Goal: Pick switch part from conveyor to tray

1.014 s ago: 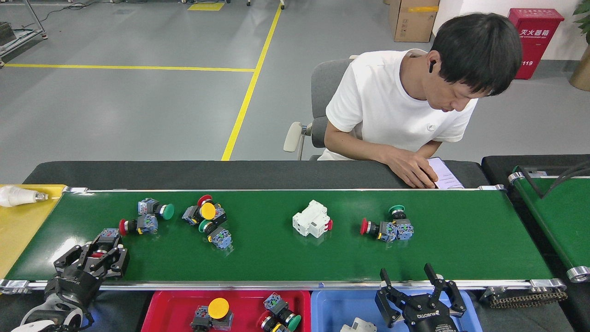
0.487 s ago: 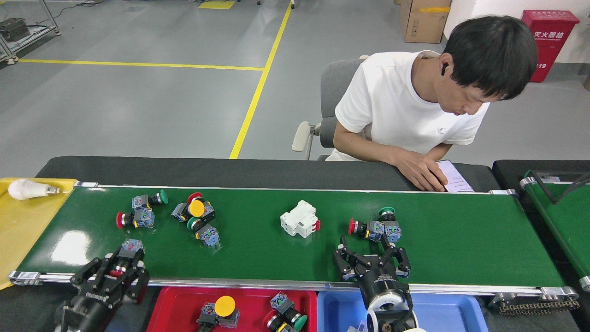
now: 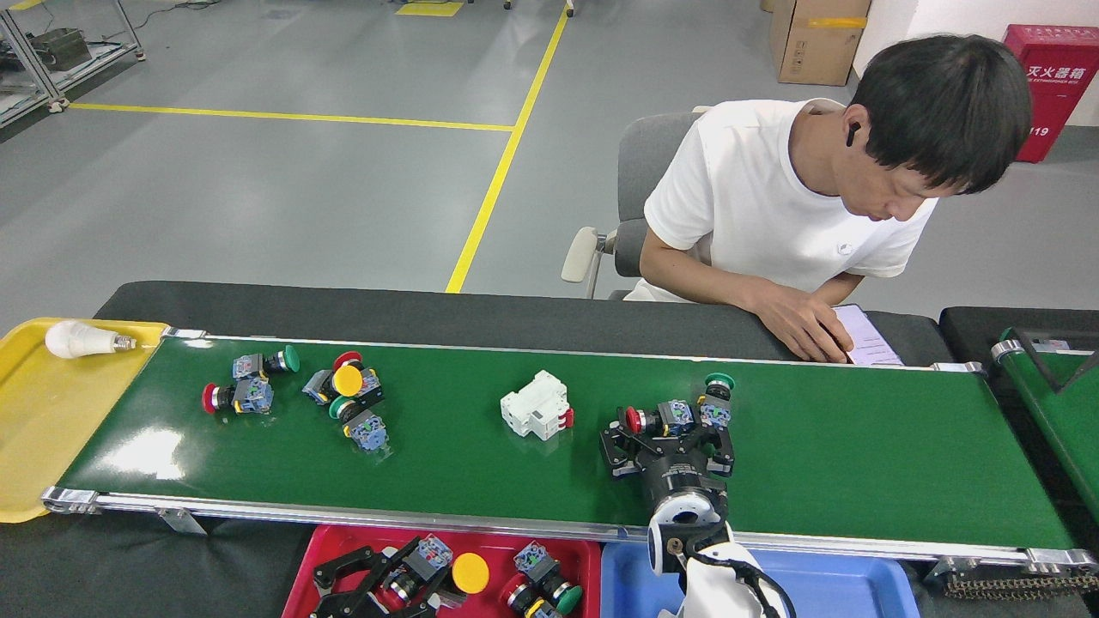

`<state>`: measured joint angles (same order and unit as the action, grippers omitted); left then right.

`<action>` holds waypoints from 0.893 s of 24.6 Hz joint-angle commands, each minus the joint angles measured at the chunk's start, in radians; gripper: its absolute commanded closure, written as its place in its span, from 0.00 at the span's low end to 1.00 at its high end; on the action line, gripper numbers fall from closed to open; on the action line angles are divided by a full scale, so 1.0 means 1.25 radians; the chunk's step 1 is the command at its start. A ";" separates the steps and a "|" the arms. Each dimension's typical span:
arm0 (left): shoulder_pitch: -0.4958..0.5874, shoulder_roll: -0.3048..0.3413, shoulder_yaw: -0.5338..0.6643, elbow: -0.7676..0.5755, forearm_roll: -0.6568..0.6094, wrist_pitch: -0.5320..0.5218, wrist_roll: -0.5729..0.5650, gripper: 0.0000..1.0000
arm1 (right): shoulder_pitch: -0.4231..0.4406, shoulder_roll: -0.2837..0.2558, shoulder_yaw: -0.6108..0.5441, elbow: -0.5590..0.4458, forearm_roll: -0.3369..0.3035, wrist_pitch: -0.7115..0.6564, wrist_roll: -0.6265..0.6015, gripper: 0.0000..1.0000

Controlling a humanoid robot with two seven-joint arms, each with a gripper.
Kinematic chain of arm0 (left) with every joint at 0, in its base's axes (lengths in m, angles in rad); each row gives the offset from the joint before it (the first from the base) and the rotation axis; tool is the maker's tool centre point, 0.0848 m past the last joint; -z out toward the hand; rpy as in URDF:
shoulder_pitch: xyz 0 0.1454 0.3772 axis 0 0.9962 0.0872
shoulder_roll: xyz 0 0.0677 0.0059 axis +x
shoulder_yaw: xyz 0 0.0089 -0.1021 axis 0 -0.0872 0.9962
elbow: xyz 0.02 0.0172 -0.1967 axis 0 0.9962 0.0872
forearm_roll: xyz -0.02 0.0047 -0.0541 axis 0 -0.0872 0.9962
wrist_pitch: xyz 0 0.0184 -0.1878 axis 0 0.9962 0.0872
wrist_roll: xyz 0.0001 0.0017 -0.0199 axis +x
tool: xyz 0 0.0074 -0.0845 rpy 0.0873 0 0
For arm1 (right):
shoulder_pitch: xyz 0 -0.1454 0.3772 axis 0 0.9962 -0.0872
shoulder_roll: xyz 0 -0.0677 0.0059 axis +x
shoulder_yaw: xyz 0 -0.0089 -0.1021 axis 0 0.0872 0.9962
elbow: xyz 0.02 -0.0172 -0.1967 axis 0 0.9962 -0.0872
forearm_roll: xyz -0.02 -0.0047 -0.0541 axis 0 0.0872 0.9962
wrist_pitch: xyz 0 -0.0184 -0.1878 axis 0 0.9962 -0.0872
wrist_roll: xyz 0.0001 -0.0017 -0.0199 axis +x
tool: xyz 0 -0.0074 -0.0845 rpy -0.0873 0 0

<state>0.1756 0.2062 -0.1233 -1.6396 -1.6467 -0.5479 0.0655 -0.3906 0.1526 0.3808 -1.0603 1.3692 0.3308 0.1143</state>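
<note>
1. While the right gripper (image 3: 668,433) reaches over the belt, a red-capped switch part (image 3: 650,420) lies on its side on the conveyor (image 3: 816,446), right of the belt's middle, with a green-capped switch part (image 3: 715,396) touching it on the right.
2. Its jaws are spread wide, with one finger left of the red cap and the other below the green-capped part; they close on nothing.
3. Left of that pair, apart from it, a white breaker (image 3: 537,405) with a red lever lies on the belt.
4. Farther left, a cluster of switches (image 3: 347,396) with red, yellow and green caps is bunched together.
5. Near the belt's left end, two more switches (image 3: 245,384) lie side by side, one green-capped, one red-capped.
6. Below the belt's near rail sits a red tray (image 3: 584,549), with a yellow-capped switch (image 3: 468,573) and a few others in it.
7. The left gripper (image 3: 378,579) is over the red tray's left part; a blue-backed switch (image 3: 421,562) sits at its tips, but I cannot tell whether the jaws clamp it.
8. A blue tray (image 3: 841,584) sits just right of the red one, partly hidden by the right arm.
9. At the belt's left end, a yellow tray (image 3: 34,446) holds a white bulb (image 3: 81,340).
10. Across the belt, a person (image 3: 773,215) in a white shirt sits on a grey chair (image 3: 631,197), one hand (image 3: 803,326) resting on a paper (image 3: 869,339).
</note>
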 commanded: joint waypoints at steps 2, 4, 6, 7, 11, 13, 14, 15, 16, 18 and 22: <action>-0.002 -0.013 0.025 -0.011 0.008 -0.001 0.008 0.00 | -0.016 0.006 0.013 -0.005 -0.007 -0.020 -0.013 0.30; 0.001 -0.036 0.090 -0.012 0.034 -0.001 0.008 0.00 | -0.016 0.002 0.016 -0.006 -0.014 -0.062 -0.026 0.63; 0.009 -0.062 0.171 -0.011 0.079 0.000 0.004 0.00 | -0.014 0.002 0.016 -0.014 -0.015 -0.084 -0.031 0.70; 0.013 -0.073 0.224 -0.008 0.105 -0.001 0.000 0.00 | -0.014 0.001 0.016 -0.023 -0.015 -0.089 -0.033 0.70; 0.026 -0.078 0.360 0.021 0.174 -0.003 -0.006 0.00 | 0.034 -0.009 0.014 -0.148 -0.018 -0.159 -0.024 0.69; 0.031 -0.074 0.407 0.050 0.197 -0.003 -0.011 0.00 | 0.116 -0.036 0.017 -0.270 -0.018 -0.219 -0.025 0.68; 0.031 -0.070 0.423 0.061 0.201 -0.005 -0.011 0.00 | 0.163 -0.046 0.017 -0.325 -0.018 -0.257 -0.025 0.67; 0.033 -0.069 0.434 0.073 0.202 -0.006 -0.011 0.00 | 0.206 -0.055 0.017 -0.369 -0.017 -0.311 -0.025 0.66; 0.033 -0.067 0.439 0.082 0.202 -0.006 -0.011 0.00 | 0.238 -0.057 0.017 -0.395 -0.018 -0.376 -0.025 0.65; 0.033 -0.066 0.440 0.087 0.199 -0.001 -0.011 0.00 | 0.282 -0.047 0.019 -0.406 -0.018 -0.547 -0.017 0.62; -0.017 -0.063 0.429 0.088 0.166 0.048 -0.029 0.00 | 0.317 -0.015 0.033 -0.406 -0.018 -0.740 -0.002 0.03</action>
<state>0.1797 0.1129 0.4137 -1.5219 -1.4293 -0.5228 0.0399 0.0112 0.1224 0.4182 -1.5515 1.3489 -0.4784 0.1054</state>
